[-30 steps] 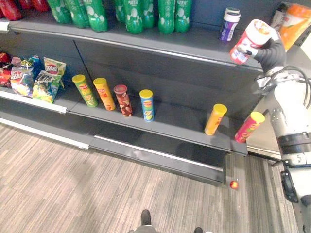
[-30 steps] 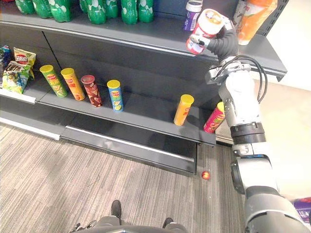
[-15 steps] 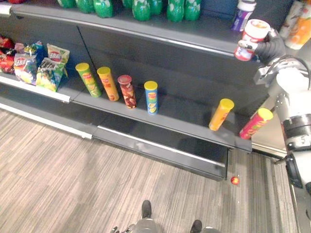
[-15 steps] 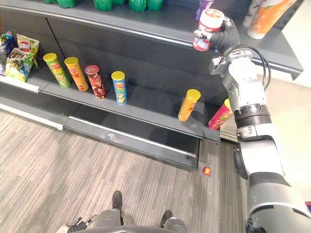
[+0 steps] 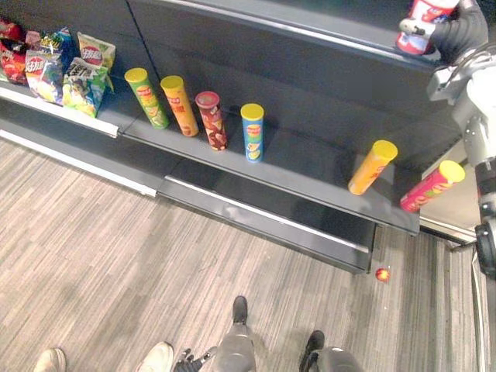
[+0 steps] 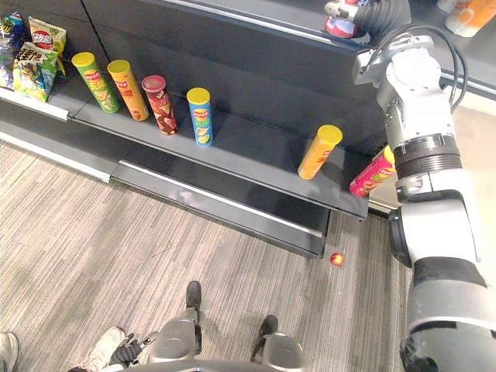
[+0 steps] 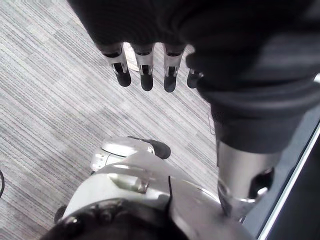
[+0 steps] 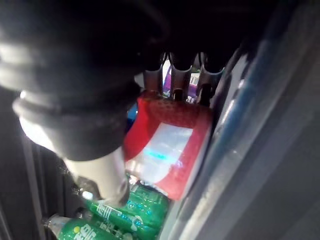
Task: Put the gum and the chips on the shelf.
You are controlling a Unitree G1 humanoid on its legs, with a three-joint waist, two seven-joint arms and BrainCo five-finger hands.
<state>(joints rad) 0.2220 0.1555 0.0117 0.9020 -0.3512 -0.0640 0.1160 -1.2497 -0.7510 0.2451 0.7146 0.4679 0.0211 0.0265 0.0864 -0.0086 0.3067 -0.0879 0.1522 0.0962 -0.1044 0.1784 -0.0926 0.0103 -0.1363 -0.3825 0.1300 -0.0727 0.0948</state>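
My right hand (image 5: 459, 32) is raised to the upper shelf (image 5: 310, 35) at the far right and is shut on the gum tub (image 5: 419, 21), which is red with a white label. The tub is at the shelf's front edge; I cannot tell whether it rests on the board. Up close, my fingers curl over the gum tub (image 8: 167, 145). Several chip cans stand on the middle shelf (image 5: 310, 167): green (image 5: 146, 97), orange (image 5: 177, 105), dark red (image 5: 211, 120) and blue (image 5: 252, 132). My left hand (image 7: 145, 70) hangs open over the floor.
Two more cans, orange (image 5: 372, 167) and pink (image 5: 432, 186), lean at the middle shelf's right end. Chip bags (image 5: 77, 74) lie at its left. Green bottles (image 8: 120, 215) stand on the upper shelf. A small red ball (image 5: 382, 273) lies on the floor. A person's shoes (image 5: 159, 356) stand at the lower left.
The camera has tipped down, so the shelves sit higher in the picture. My right hand has carried the gum tub in over the upper shelf's edge. A person's shoes have come into view.
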